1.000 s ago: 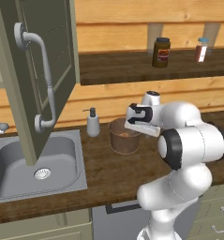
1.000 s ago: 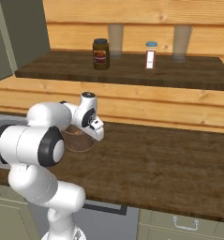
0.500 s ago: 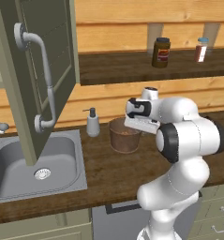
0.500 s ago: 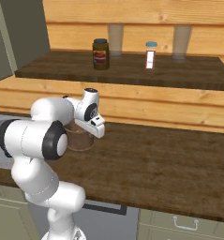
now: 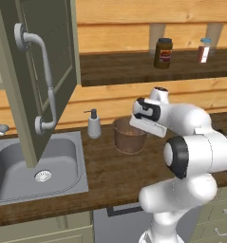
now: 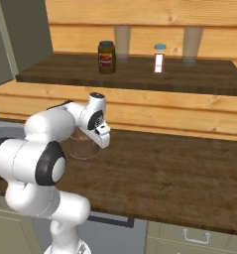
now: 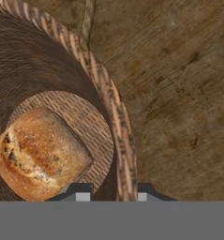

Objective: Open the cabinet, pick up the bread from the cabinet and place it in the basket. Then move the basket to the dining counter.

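The round brown basket (image 5: 128,137) stands on the dark wooden counter beside the sink, also seen as basket (image 6: 83,146). The hand view looks straight down into the basket, whose woven rim (image 7: 108,93) curves up the middle. The bread (image 7: 41,154), an orange-brown loaf, lies on the basket's bottom. My gripper (image 7: 114,191) is shut on the basket's wall, one fingertip inside and one outside the rim; from the base it shows as gripper (image 5: 141,127) at the basket's right edge. The cabinet door (image 5: 43,71) hangs open at left. The dining counter is out of view.
The open door and its bar handle (image 5: 46,80) jut out over the sink (image 5: 20,166). A soap bottle (image 5: 94,124) stands just left of the basket. On the raised wooden ledge behind sit a dark jar (image 5: 163,52) and a small bottle (image 5: 204,50).
The jaws have closed from wide open onto the basket's rim. The hand has shifted slightly at the basket's right edge; the basket and bread have shifted slightly to the right with it.
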